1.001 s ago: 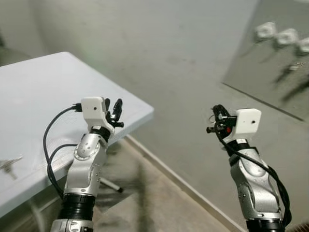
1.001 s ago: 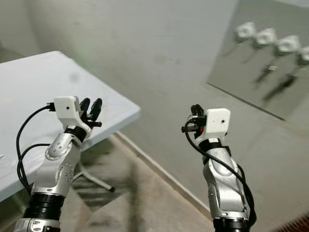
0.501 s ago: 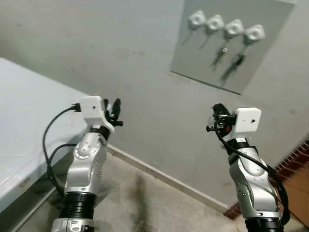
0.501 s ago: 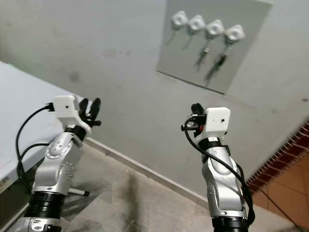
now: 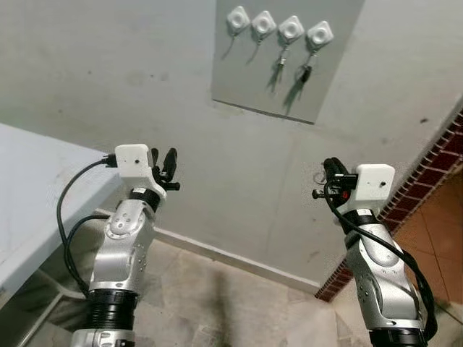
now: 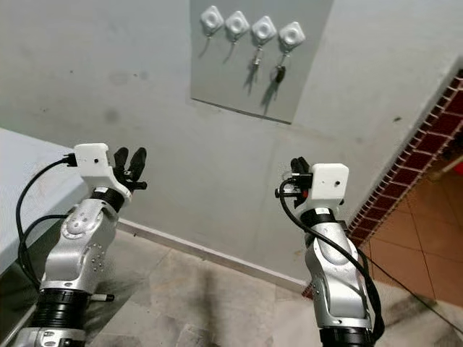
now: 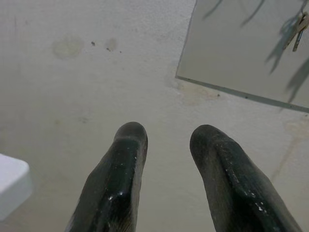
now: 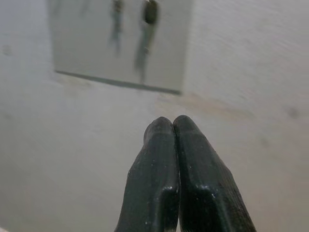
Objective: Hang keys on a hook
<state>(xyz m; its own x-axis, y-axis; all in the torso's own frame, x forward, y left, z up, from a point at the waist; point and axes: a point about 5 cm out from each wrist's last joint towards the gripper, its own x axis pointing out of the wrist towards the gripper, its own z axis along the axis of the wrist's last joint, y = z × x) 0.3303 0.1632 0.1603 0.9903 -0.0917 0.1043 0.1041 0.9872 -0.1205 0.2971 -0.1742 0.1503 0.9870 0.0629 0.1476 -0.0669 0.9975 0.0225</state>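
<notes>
A thin key ring (image 5: 319,176) shows just beside the right gripper (image 5: 330,177), whose two black fingers (image 8: 176,159) are pressed flat together in the right wrist view. The ring looks pinched there, but the keys themselves are too small to make out. That gripper is held up at chest height, well apart from the wall.

The grey board (image 5: 246,79) on the wall carries four white hooks (image 5: 277,27) in a row along its top edge. The third hook (image 5: 291,28) and the fourth hook (image 5: 319,33) from the left each have keys hanging already (image 5: 306,71); the first hook (image 5: 237,17) and the second hook (image 5: 262,23) look free.

The left gripper (image 5: 165,168) is raised at a similar height with its fingers (image 7: 120,179) parted and nothing between them.

Over the last second the view has swung from the white table (image 5: 29,195) and floor to face the wall, so the board, a second ago off at the upper right edge, now sits top centre. Only the table's near corner remains at the left. My judgement: the robot has turned to the hooks, and the approach and lift to a free one are yet to come.
</notes>
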